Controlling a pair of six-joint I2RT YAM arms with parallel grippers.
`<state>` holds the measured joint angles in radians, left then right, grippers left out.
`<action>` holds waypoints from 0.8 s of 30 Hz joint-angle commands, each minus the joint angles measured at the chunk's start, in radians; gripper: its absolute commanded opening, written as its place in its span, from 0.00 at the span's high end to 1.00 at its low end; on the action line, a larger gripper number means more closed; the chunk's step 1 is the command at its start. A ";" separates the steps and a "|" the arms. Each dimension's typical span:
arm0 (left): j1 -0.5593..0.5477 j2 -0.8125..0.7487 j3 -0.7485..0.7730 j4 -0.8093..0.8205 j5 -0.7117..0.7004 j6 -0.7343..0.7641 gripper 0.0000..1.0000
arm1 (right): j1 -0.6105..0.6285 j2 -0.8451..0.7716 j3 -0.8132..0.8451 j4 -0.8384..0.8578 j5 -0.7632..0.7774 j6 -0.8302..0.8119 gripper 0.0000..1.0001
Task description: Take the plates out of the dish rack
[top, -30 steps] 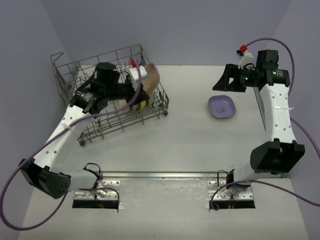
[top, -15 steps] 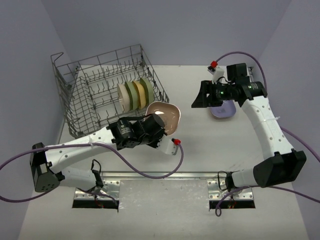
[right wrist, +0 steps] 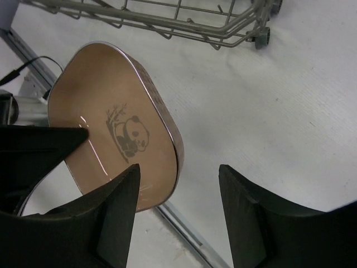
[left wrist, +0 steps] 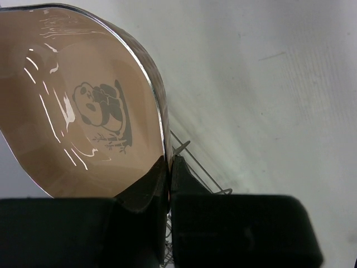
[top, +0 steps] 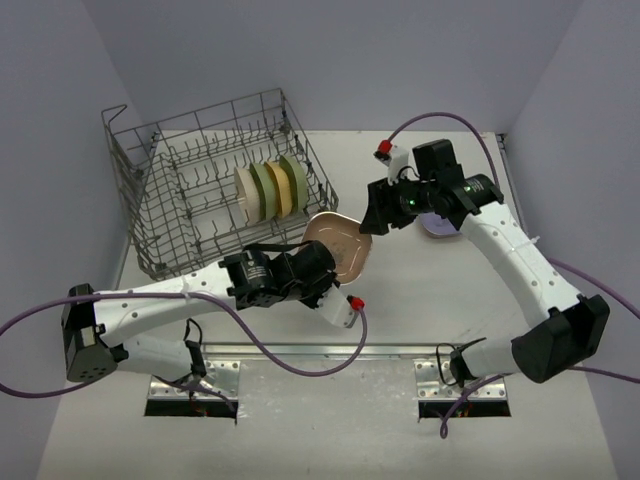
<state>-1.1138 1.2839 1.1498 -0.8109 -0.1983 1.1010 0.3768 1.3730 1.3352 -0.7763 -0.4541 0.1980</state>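
From the top view, my left claw (top: 325,268) is clamped on the brown plate (top: 340,245). It holds the plate in the air over the worktop (top: 420,300), just off the near right corner of the rack (top: 150,200). My right claw (top: 370,222) sits close beside the plate's far right edge, so I read this as a hand-over. Four more plates (top: 270,188) stand on edge in the rack. A lavender plate (top: 442,228) lies flat on the worktop, mostly hidden behind the right arm.

At the left wrist, both fingers are pinched shut on the plate's rim at its lower edge. The panda face tilts up and away to the left of this view.

At the right wrist, the claw is open with nothing between the jaws. The plate lies ahead and off to the left of the gap, panda side facing me, its long axis running from upper left down to lower right. Its nearest rim is right at the mouth of the gap — I can't tell whether it has entered. I judge that the right claw must shift towards that rim before it closes.
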 commanded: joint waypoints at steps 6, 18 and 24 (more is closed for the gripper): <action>-0.057 -0.063 -0.016 0.018 0.049 0.142 1.00 | 0.113 0.082 0.117 -0.040 0.031 -0.189 0.41; -0.073 -0.093 -0.049 0.071 0.016 0.178 1.00 | 0.160 0.131 0.094 -0.070 0.088 -0.269 0.86; -0.077 -0.101 -0.091 0.099 -0.088 0.117 0.34 | 0.135 0.107 0.065 -0.060 0.124 -0.291 1.00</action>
<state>-1.1789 1.2189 1.0721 -0.7789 -0.2088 1.2536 0.5387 1.5047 1.4073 -0.8610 -0.3766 -0.0584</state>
